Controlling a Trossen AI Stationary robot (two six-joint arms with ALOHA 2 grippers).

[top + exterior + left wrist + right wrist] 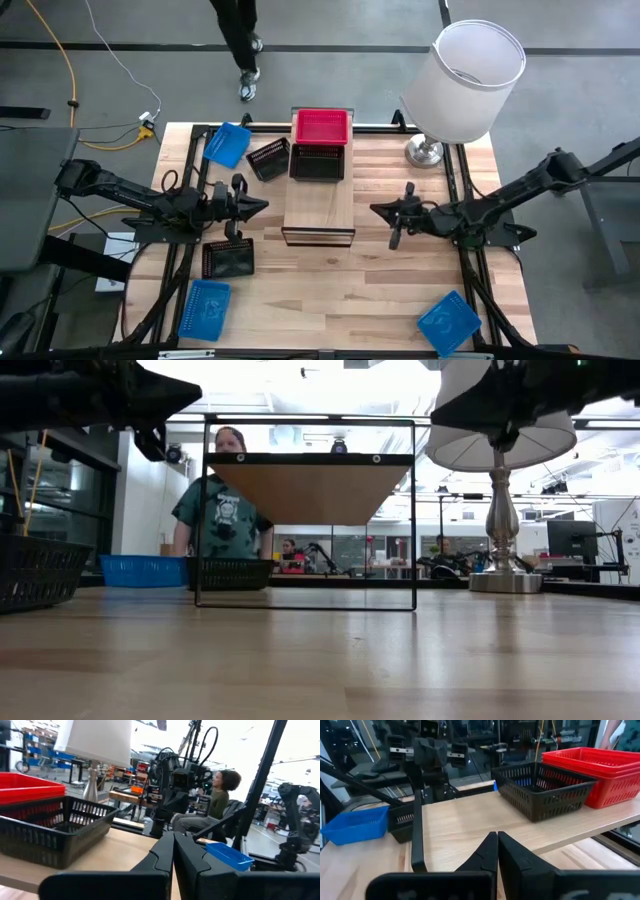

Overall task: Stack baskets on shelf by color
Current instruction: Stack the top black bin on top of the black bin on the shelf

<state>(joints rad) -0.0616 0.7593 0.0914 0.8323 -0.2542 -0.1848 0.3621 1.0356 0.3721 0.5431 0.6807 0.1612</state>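
The shelf (320, 205) stands mid-table, its light plank running from near to far. On its far end sit stacked red baskets (322, 127), and a black basket (317, 162) rests just nearer on the plank. More baskets lie on the tabletop: a black one (268, 158) and a blue one (227, 145) far left, a black one (228, 259) and a blue one (207, 308) near left, and a blue one (447, 322) near right. My left gripper (262, 206) hovers left of the shelf and my right gripper (376, 209) right of it. Both are shut and empty.
A lamp with a white shade (465, 85) stands on the table's far right corner, next to the shelf's far end. A person (224, 500) stands beyond the far edge. Bare wood lies between the shelf's near end and the table's near edge.
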